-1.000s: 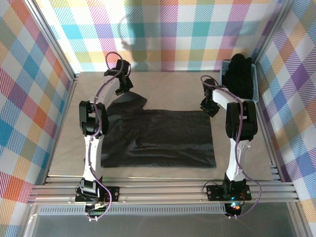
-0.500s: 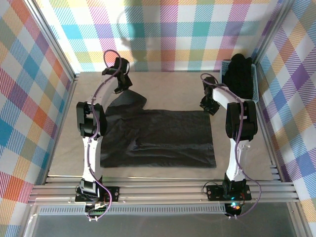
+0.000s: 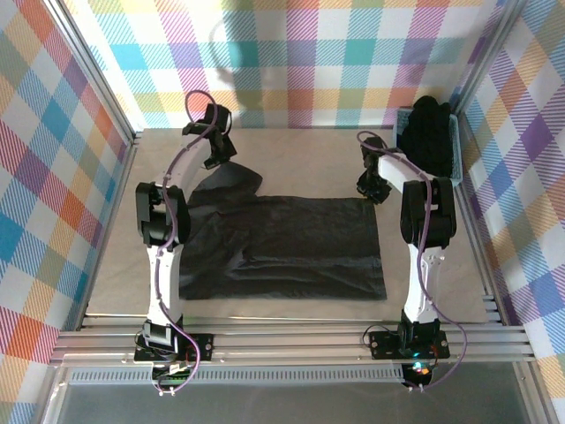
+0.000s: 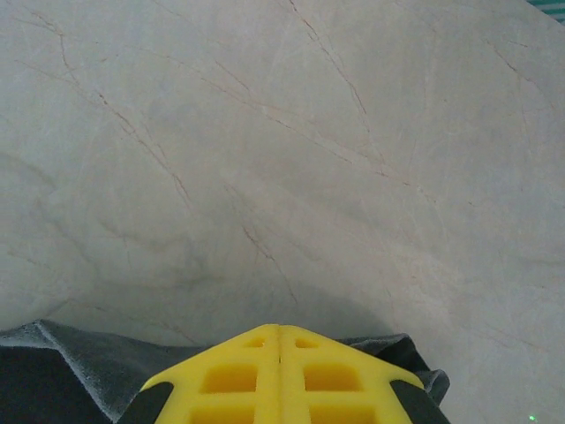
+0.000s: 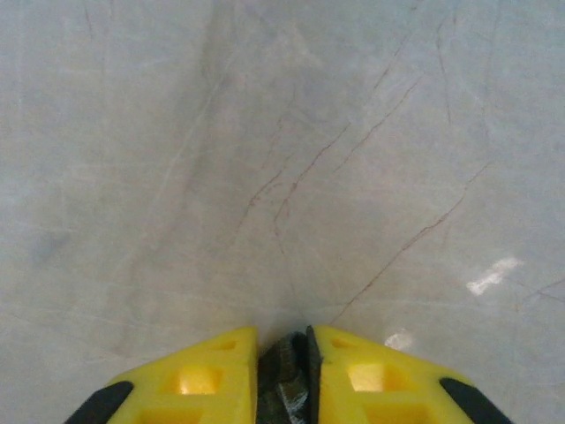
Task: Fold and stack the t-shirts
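We see the t-shirt (image 3: 291,243) spread flat left of the basket (image 3: 456,150). Well left of the basket the left gripper (image 4: 279,331) has fingers pressed together on shirt fabric; near the basket the right gripper (image 5: 284,340) pinches a fold of it.

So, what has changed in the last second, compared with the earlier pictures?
The right gripper closed its jaws on the far right corner of the t-shirt. The left gripper stayed shut on the sleeve, and the t-shirt stayed spread out.
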Tool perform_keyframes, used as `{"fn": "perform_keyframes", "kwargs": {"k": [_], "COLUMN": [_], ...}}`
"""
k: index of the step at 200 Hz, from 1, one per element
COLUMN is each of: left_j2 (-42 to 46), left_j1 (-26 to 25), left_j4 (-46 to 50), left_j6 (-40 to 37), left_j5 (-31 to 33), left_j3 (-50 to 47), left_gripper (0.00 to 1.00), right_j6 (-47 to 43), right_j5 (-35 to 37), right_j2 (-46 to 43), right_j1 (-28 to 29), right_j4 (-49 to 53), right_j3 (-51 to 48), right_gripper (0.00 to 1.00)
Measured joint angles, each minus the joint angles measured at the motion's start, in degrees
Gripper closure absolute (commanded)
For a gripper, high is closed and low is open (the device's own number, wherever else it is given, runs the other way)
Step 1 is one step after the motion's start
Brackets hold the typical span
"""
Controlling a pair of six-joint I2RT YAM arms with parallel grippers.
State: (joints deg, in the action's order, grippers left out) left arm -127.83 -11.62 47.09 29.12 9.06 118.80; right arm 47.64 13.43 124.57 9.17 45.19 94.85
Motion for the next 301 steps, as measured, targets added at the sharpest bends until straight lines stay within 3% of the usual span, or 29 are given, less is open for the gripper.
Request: {"fn": "perform_keyframes", "kwargs": {"k": [18, 82, 149, 220, 301], "left_j2": [2.3, 13.5, 33.4, 61.0, 75.0], "left_j1": [-0.1, -0.5, -0.6, -1.2, -2.7], "left_j4": [0.3, 1.2, 3.7, 13.5, 24.0], "left_j6": [0.0, 1.8, 4.5, 7.9, 16.3], "left_j5": [0.0, 1.3, 3.1, 1.9, 2.4], "left_j3": [-2.3, -15.0, -30.6, -48.1, -63.7], "left_gripper": [1.00, 1.00, 1.00, 1.00, 1.00], "right_j6": [-0.6, -5.4, -9.8, -9.3, -7.5], "right_j5": [0.4, -1.6, -4.4, -4.5, -6.2], "right_j2": [-0.4, -6.8, -16.7, -26.8, -31.5], "right_j1": [0.0, 0.0, 0.0, 0.0, 0.0], "right_j4": [0.3, -3.4, -5.2, -2.1, 1.7], "right_j3": [-0.1, -6.1, -10.2, -22.5, -33.1], "right_gripper": [1.00, 1.00, 1.00, 1.00, 1.00]}}
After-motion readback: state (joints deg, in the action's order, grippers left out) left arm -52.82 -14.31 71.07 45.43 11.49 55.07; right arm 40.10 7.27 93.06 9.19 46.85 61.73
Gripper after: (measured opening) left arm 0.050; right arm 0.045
